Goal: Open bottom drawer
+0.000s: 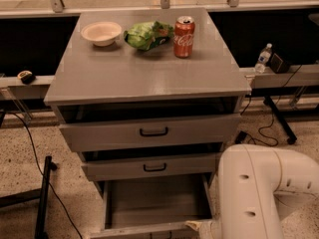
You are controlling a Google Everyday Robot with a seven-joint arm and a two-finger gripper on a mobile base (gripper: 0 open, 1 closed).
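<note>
At the foot of the cabinet, gripper: a pale tip just shows at the right front corner of the bottom drawer, low against the frame edge. The rest is hidden behind the white arm.
Gripper state: cannot tell how far open it is, or whether it has hold of anything. Contact with the drawer front looks likely but is not confirmed.
Reason for pose (judgement): the arm comes in low from the right, so the tip sits level with the lowest drawer front, where a pull would have to act.
Bottom drawer, position: lowest of three, pulled well out toward the camera, under the middle drawer.
Bottom drawer, look: a plain grey tray with nothing visible inside. Its front panel is cut off by the frame edge, and only a hint of the black handle shows.
Other drawers: the top drawer and the middle one each stand slightly ajar, with dark gaps above them.
Cabinet top: a bowl, a green chip bag and a Coca-Cola can stand in a row along the back, well clear of the work.
Progress (judgement): the opening is largely done.
</note>
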